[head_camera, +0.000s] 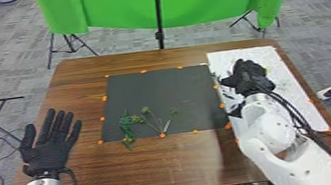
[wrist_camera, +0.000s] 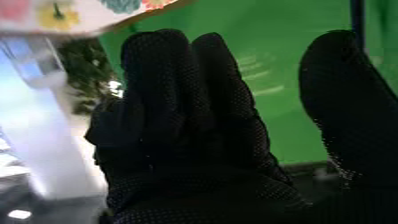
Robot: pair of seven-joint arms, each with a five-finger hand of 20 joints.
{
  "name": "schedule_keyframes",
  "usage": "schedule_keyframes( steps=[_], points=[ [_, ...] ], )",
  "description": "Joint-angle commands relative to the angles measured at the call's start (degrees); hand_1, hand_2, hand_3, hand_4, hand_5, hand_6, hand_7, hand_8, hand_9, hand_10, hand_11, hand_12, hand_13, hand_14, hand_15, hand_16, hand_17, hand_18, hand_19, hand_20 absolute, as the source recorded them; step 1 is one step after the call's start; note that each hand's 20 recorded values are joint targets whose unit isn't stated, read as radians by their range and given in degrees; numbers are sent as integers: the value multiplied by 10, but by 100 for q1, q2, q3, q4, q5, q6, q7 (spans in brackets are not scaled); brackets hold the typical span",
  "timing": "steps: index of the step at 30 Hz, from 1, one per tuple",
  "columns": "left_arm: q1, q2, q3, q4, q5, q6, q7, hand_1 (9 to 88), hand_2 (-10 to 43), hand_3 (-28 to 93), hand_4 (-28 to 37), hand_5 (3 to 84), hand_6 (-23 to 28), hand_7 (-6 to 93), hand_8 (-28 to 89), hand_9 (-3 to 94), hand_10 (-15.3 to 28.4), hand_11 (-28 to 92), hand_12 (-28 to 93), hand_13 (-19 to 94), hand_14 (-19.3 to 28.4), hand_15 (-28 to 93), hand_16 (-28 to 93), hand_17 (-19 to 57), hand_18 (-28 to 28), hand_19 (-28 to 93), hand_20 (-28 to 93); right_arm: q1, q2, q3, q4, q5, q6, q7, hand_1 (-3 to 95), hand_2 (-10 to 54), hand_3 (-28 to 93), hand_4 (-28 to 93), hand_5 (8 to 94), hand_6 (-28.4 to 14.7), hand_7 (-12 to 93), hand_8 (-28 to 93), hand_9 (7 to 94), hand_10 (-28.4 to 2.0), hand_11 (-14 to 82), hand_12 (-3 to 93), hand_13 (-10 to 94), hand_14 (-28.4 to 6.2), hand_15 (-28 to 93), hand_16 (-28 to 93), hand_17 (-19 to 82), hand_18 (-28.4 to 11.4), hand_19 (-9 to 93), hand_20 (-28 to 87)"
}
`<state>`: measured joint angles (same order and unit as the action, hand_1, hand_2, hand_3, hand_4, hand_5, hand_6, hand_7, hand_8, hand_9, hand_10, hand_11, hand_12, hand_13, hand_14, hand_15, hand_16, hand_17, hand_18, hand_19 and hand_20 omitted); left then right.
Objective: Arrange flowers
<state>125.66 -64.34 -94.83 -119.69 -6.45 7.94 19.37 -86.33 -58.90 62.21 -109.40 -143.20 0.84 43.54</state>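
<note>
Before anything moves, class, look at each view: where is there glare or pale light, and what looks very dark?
Right wrist view: whitish glare washes out part of the room behind the black-gloved right hand, which itself looks very dark; pale streaks show on the green cloth. Head view: fairly even light, no strong glare on the brown wooden table.

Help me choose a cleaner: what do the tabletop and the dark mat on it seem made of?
The tabletop looks like satin-finished wood from its brown, streaked grain, though laminate is possible. The mat, evenly dark without shine, could be felt or rubber.
</note>
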Motion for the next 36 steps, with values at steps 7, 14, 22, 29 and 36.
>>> schedule_keyframes(
  steps=[7,14,22,29,36],
  points=[
    [113,-44,96,-41,34,117,52,244,176,751,-283,451,100,93,-88,379,158,195,93,279,158,345,-73,-85,137,358,124,1345,96,-796,1363,-340,-567,-359,289,-95,783,-264,641,-91,142,-106,615,-234,167,154,532,-210,689,183,352,-283,932,534],
    [175,-40,88,-64,40,103,71,244,177,750,-283,451,100,94,-88,379,158,194,92,280,158,344,-73,-86,137,359,125,1338,-11,-893,1626,-288,-977,-423,271,-95,766,-281,611,-94,158,-103,572,-244,147,149,501,-215,703,183,353,-284,932,571],
    [131,-35,146,-58,12,83,50,241,174,755,-283,451,101,93,-88,379,158,194,93,279,158,343,-73,-86,137,360,124,1541,-312,-1185,2054,-302,-1657,-344,275,-95,757,-282,610,-86,219,-107,570,-242,148,147,501,-213,710,180,356,-284,932,592],
    [83,-49,169,-53,-104,154,25,233,168,760,-283,451,101,93,-87,378,158,195,94,279,159,345,-71,-87,137,360,124,1388,-456,-1216,2405,-597,-1199,-322,542,-95,759,-282,681,-41,443,80,733,-174,160,165,665,-114,592,333,392,-267,932,571],
    [69,-61,176,-52,-140,230,37,230,166,760,-283,454,103,93,-87,380,159,197,95,279,160,349,-72,-87,137,359,124,1135,-337,-1164,2428,-684,-496,-416,637,-95,763,-283,745,-8,549,102,897,-89,103,385,769,-71,575,430,419,-259,932,556]
  ],
)
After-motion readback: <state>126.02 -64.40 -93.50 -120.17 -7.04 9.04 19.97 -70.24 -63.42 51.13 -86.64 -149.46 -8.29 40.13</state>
